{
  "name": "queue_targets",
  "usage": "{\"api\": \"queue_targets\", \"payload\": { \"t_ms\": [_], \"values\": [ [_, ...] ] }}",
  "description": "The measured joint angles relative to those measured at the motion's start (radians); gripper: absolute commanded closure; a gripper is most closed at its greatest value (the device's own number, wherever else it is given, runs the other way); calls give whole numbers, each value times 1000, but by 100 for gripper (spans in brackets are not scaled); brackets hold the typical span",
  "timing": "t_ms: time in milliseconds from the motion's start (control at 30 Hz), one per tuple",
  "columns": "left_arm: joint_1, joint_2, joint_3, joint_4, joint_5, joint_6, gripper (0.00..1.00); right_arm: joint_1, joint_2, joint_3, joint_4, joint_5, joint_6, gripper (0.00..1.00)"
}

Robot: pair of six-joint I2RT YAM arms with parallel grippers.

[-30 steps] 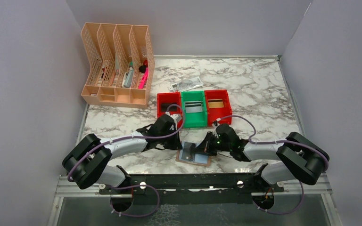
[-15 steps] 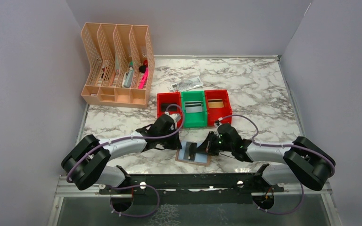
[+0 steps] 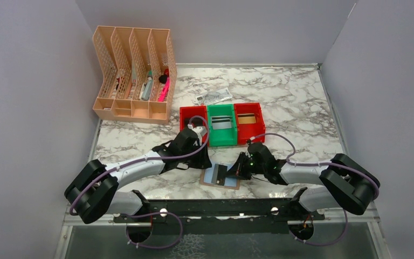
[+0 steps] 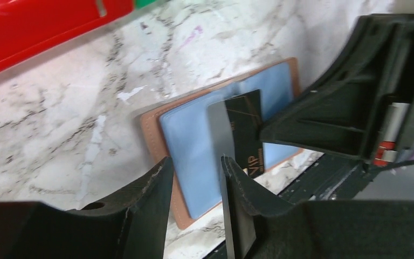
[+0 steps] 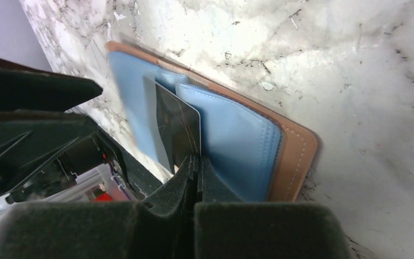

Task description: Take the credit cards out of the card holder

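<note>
The card holder (image 3: 212, 176) lay open on the marble table (image 3: 302, 108) near its front edge, between both grippers. The right gripper (image 5: 194, 159) was closed, pinching the edge of a dark credit card (image 5: 179, 127) that stood out of the holder's fold. The left gripper (image 4: 195, 159) hovered just beside, its jaws partly apart, gripping nothing.

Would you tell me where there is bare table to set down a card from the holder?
Bare marble table lies right of the right red bin, and behind it, right of the paper note. Crowded: between green bin and card holder, where left gripper and right gripper meet.
</note>
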Motion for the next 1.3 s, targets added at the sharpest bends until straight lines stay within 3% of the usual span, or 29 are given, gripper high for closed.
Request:
{"api": "queue_targets", "payload": {
  "t_ms": [367, 733, 1300],
  "values": [
    [-20, 69, 2, 85, 137, 4, 60, 0, 18, -22, 51, 8, 22, 92],
    [-40, 149, 14, 85, 134, 4, 73, 0, 8, -34, 84, 8, 41, 70],
    [-46, 157, 14, 78, 112, 5, 84, 0, 43, -91, 262, -28, 65, 77]
  ]
}}
